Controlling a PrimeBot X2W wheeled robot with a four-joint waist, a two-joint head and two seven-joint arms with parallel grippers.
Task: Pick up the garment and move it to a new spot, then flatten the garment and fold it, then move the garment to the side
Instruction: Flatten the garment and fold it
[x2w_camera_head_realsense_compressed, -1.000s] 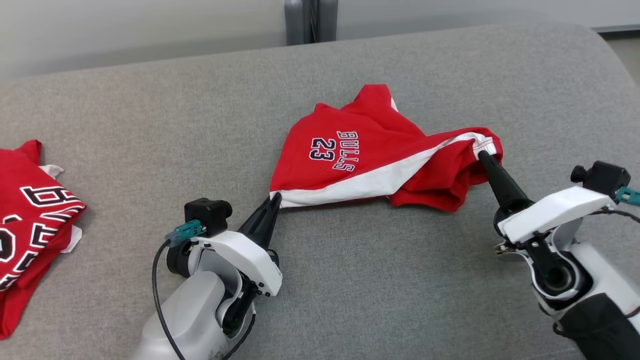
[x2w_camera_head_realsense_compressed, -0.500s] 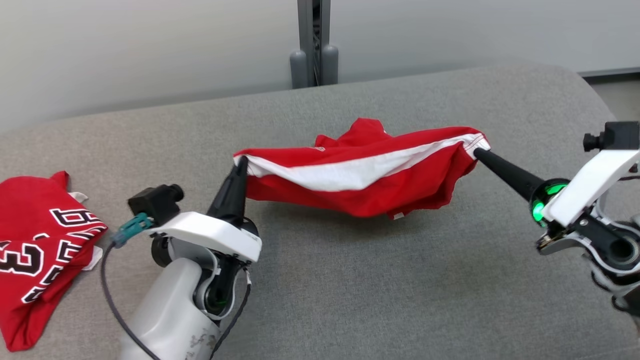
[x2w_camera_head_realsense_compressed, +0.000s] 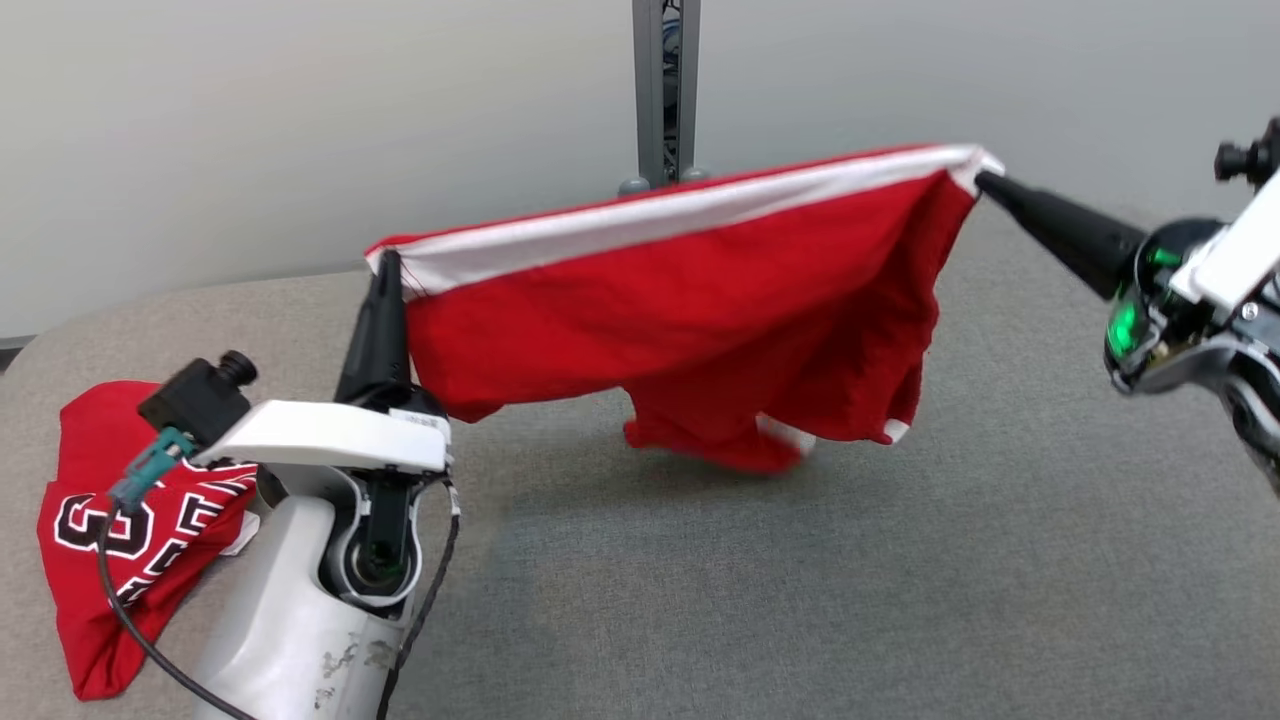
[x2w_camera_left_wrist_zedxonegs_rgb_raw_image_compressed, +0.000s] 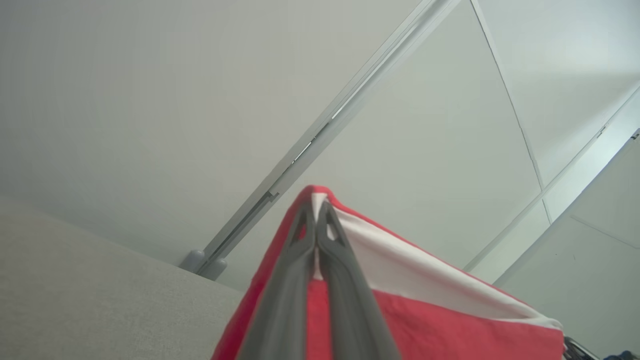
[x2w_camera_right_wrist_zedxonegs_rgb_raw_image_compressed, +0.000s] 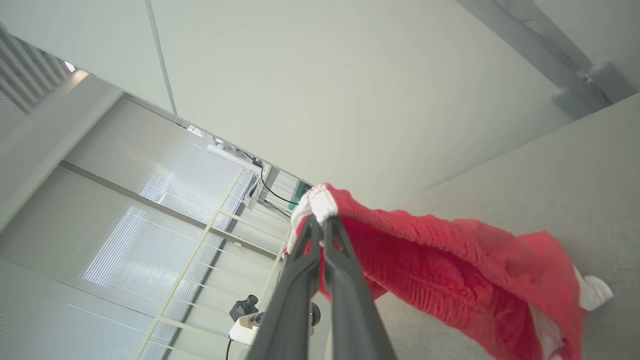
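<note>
**Red garment stretched between both hands**

Head view: the red cloth garment with a white band (x2w_camera_head_realsense_compressed: 690, 300) hangs spread above the grey fabric surface (x2w_camera_head_realsense_compressed: 800, 600), its lowest folds close to it. The left hand (x2w_camera_head_realsense_compressed: 388, 262) is clamped on the band's left corner. The right hand (x2w_camera_head_realsense_compressed: 985, 182) is clamped on the right corner, higher up.

Left wrist view: the left hand (x2w_camera_left_wrist_zedxonegs_rgb_raw_image_compressed: 316, 210) pinches the band's corner, with the garment (x2w_camera_left_wrist_zedxonegs_rgb_raw_image_compressed: 425, 325) falling away to the lower right.

Right wrist view: the right hand (x2w_camera_right_wrist_zedxonegs_rgb_raw_image_compressed: 320, 225) grips the bunched white hem, and the garment (x2w_camera_right_wrist_zedxonegs_rgb_raw_image_compressed: 450, 260) drapes away beyond it.
</note>
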